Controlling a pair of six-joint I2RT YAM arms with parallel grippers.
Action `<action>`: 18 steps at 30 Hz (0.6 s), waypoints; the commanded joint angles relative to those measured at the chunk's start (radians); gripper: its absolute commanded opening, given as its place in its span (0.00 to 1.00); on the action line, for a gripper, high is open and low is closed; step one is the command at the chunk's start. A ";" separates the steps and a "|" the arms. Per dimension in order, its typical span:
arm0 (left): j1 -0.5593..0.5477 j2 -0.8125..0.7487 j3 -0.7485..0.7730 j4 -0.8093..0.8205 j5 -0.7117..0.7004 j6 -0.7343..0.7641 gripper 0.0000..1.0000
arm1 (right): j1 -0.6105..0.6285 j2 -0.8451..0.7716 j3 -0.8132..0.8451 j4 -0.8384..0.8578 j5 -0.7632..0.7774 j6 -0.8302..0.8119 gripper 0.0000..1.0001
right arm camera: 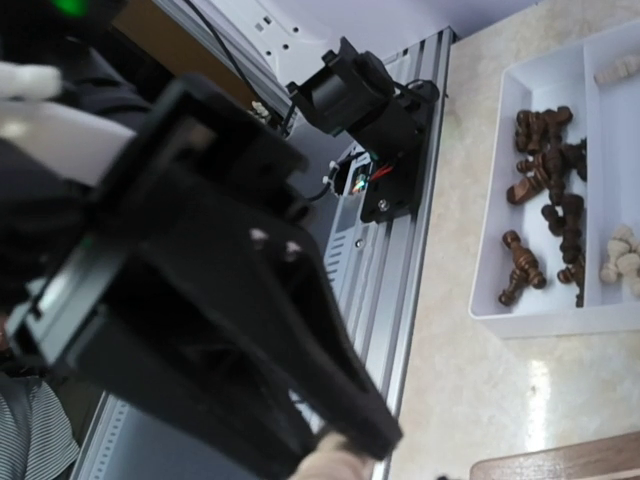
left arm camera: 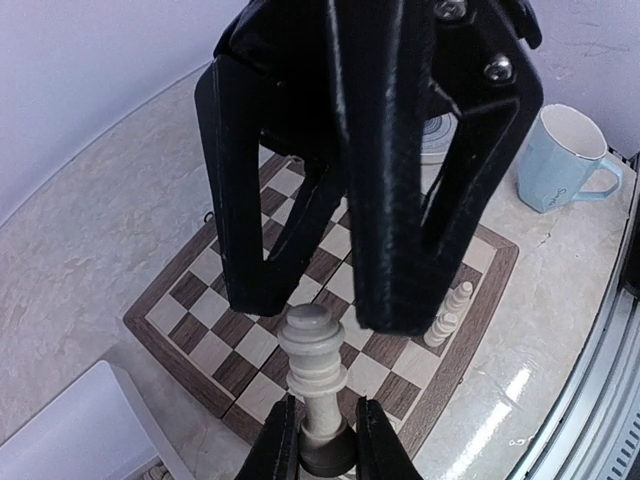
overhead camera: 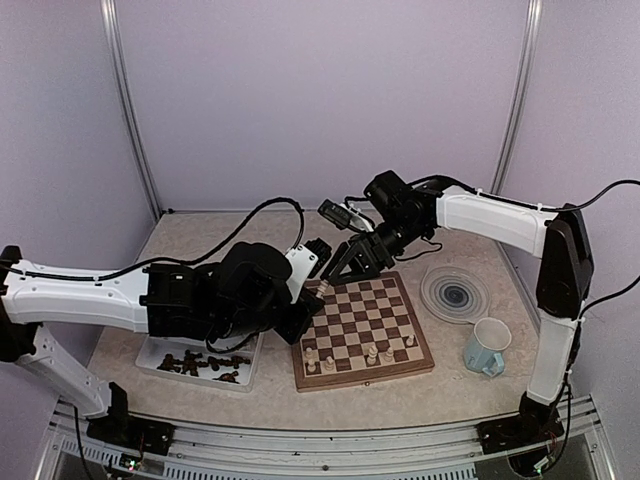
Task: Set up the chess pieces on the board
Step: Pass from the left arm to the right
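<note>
My left gripper (left arm camera: pixel 322 440) is shut on the stem of a pale cream chess piece (left arm camera: pixel 312 350) and holds it upright above the near-left part of the board (left arm camera: pixel 215 350). My right gripper (left arm camera: pixel 330 305) reaches in from the other side with its black fingers (left arm camera: pixel 400 220) spread, their tips on either side of the piece's head. In the top view both grippers meet at the board's (overhead camera: pixel 365 382) far-left corner. Several cream pieces (overhead camera: pixel 372 353) stand along its near rows. The held piece also shows at the bottom of the right wrist view (right arm camera: pixel 335 465).
A white tray (overhead camera: pixel 150 350) left of the board holds several dark brown pieces (right arm camera: pixel 550 190) and a few cream ones (right arm camera: pixel 620 260). A round grey-ringed plate (overhead camera: pixel 455 293) and a pale blue mug (overhead camera: pixel 487 347) sit right of the board. The aluminium rail (right arm camera: pixel 400 280) runs along the table's near edge.
</note>
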 commanded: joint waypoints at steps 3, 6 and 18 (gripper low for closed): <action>-0.011 0.012 0.028 0.046 0.007 0.022 0.06 | 0.018 0.021 0.025 -0.040 -0.028 -0.020 0.39; -0.011 0.016 0.026 0.052 0.011 0.025 0.06 | 0.018 0.024 0.022 -0.029 -0.032 -0.011 0.32; -0.011 0.017 0.018 0.055 -0.008 0.019 0.06 | 0.024 0.024 0.026 -0.019 0.025 -0.012 0.02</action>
